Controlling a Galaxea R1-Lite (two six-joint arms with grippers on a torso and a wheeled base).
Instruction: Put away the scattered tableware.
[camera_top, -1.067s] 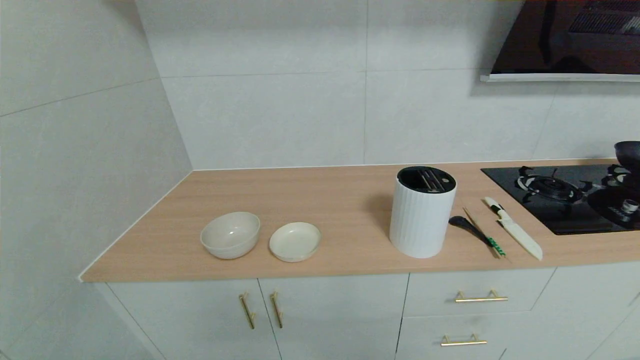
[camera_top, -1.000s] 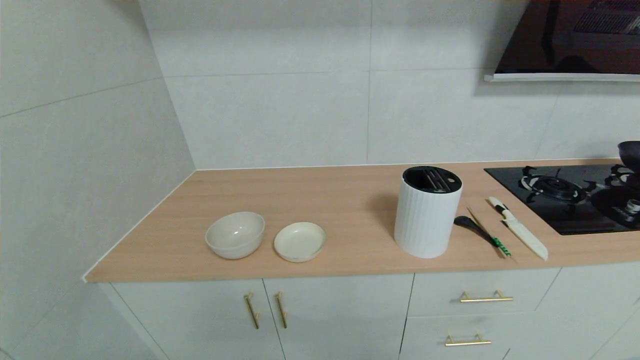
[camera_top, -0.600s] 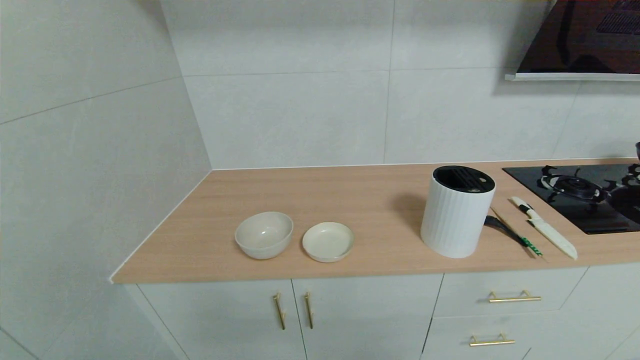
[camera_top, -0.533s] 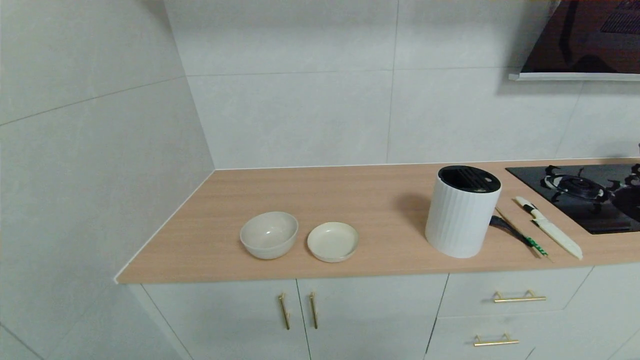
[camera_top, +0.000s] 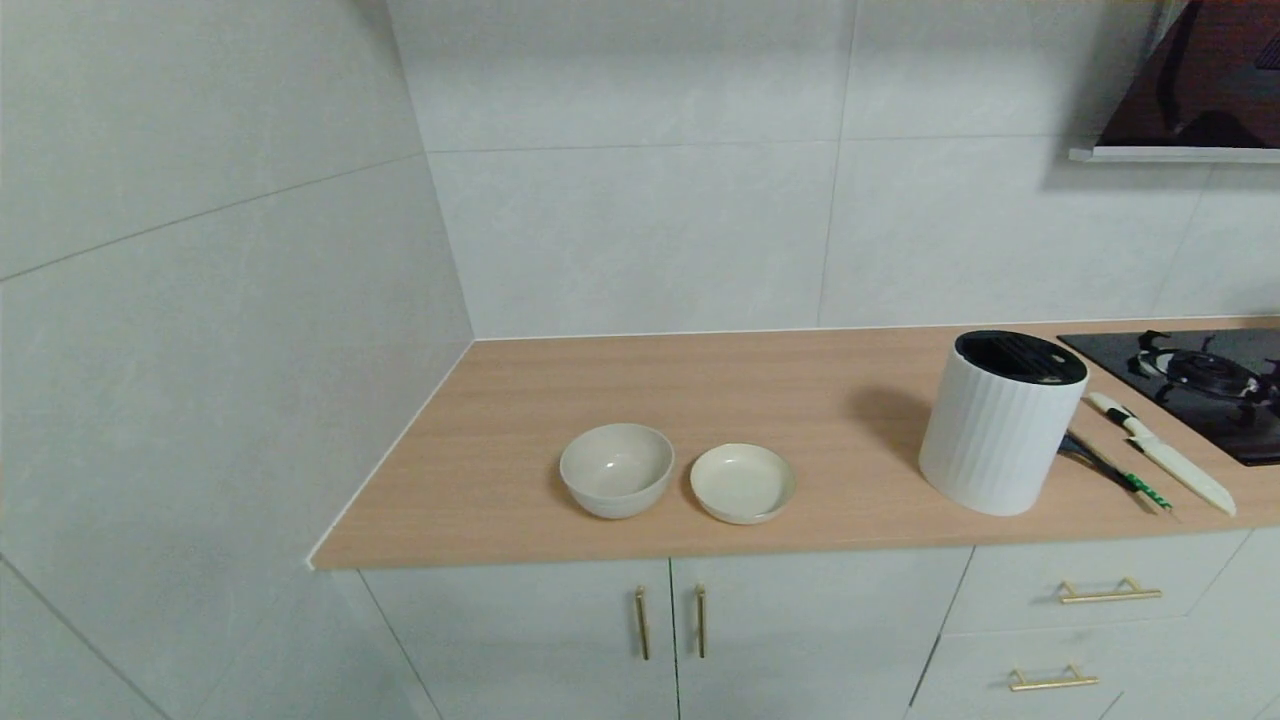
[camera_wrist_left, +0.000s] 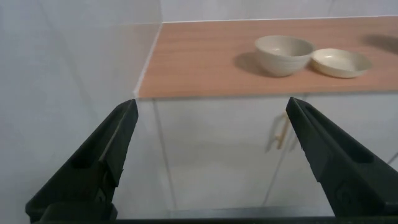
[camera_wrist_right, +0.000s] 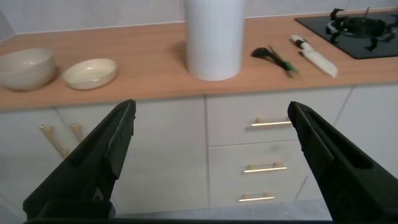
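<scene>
Worktop: wood-grain laminate, matte, long straight front edge, butts into grey tiled wall at the robot's left corner.

Tableware on it, L to R (head view):
- Bowl: deep, round, cream glazed, glossy inside. Upright, near front edge.
- Dish: shallow, round, same cream glaze, low rim. Just beside the bowl on its R; cannot tell if the rims touch.
- Holder: tall white cylinder, vertically ribbed wall, black slotted insert on top. Upright, well apart from the dish.
- Spoon: black, matte, lies flat just R of the holder, its bowl end partly hidden behind the holder.
- Chopsticks: thin, wood-coloured w/ green-patterned end, lying along the spoon handle. Count unclear.
- Knife: cream blade, pale handle w/ dark band, flat, beside the chopsticks, near the hob.

Gas hob: black glass, cast pan supports. Cabinet doors below: plain white, slim brass bar handles.

Left hand: dark, tapered fingers spread wide, holding nothing. Sits before the cabinet front, below the worktop edge; bowl + dish ahead of it.

Right hand: same, fingers wide apart, nothing between. Sits before the drawers, holder ahead.
</scene>
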